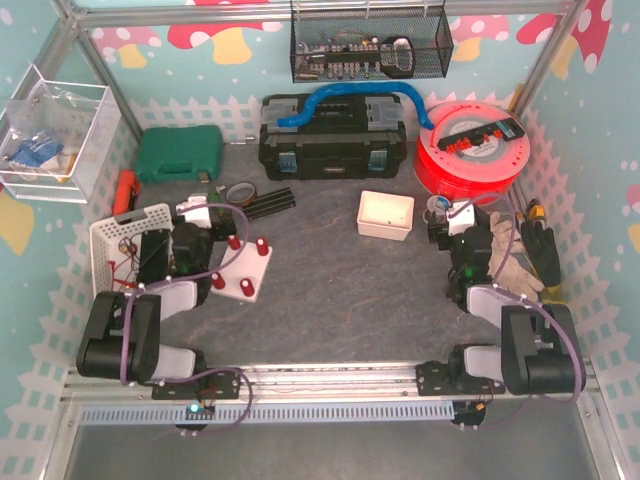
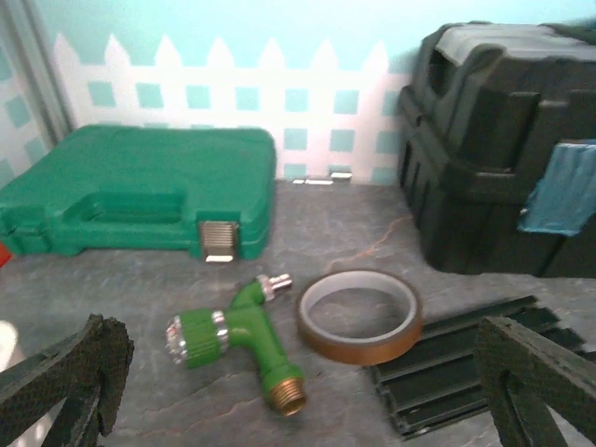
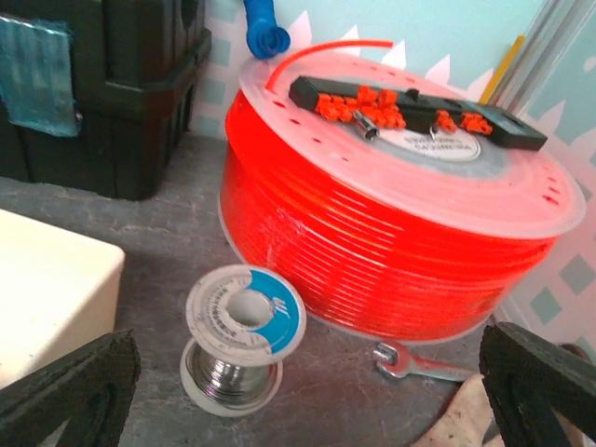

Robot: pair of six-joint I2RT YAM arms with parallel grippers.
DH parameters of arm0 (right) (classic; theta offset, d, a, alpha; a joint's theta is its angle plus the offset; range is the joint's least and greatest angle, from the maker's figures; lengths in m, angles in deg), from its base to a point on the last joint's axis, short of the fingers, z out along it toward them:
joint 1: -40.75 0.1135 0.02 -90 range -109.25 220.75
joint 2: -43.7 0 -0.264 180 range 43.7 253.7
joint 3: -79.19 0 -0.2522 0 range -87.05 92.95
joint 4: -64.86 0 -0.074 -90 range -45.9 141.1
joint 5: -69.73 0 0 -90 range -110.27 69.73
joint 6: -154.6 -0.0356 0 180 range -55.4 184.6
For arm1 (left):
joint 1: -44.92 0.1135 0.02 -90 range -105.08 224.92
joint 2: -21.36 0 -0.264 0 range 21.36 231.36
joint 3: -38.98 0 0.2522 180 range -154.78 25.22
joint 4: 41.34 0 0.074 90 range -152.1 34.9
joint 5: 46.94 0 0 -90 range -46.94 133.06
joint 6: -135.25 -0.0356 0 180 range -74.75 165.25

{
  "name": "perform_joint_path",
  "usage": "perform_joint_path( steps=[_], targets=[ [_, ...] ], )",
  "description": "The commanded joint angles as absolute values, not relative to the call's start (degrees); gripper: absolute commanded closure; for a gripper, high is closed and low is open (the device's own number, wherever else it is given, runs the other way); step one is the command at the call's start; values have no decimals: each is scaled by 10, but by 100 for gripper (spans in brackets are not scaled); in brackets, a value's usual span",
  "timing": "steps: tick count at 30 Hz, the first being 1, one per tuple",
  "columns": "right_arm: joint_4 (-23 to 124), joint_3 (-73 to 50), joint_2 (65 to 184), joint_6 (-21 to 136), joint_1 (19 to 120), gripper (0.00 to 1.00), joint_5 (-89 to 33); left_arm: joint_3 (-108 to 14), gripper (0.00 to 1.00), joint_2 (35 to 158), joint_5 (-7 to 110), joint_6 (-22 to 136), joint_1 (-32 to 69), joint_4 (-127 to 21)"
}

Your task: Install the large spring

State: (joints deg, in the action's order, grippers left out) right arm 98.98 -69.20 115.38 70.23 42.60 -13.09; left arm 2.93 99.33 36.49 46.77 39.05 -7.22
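Observation:
A white base plate [image 1: 246, 272] with red pegs [image 1: 262, 245] lies on the table just right of my left arm. I cannot make out a large spring in any view. A white basket [image 1: 128, 228] at the left holds small parts with red wire. My left gripper [image 1: 207, 212] is open and empty; in the left wrist view [image 2: 298, 396] its fingers [image 2: 65, 372] stand wide apart, well above the table in front of a green hose nozzle [image 2: 237, 335]. My right gripper [image 1: 445, 216] is open and empty; in the right wrist view [image 3: 303, 391] it sits before a solder spool [image 3: 240, 337].
A tape roll [image 2: 358, 315] and black rails [image 2: 466, 358] lie by the nozzle. A green case [image 1: 178, 153], a black toolbox [image 1: 332, 135], an orange filament spool [image 1: 475, 148], a white box [image 1: 385, 214], work gloves [image 1: 520, 262] and a wrench [image 3: 419, 363] surround the area.

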Motion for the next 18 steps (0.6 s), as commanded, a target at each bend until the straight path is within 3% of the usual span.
perform_joint_path(
  steps=[1, 8, 11, 18],
  targets=[
    [1028, -693, 1183, 702, 394, 1, -191, 55, 1, 1030, 418, 487, 431, -3],
    [1064, -704, 1218, 694, 393, 1, -207, 71, 1, 1020, 448, 479, 431, 17],
    [1081, -705, 1222, 662, 393, 1, -273, 88, 1, 1020, 468, 481, 425, 52],
    [1102, -699, 1239, 664, 390, 1, -268, 109, 1, 1064, 428, 465, 405, 144]
  ],
)
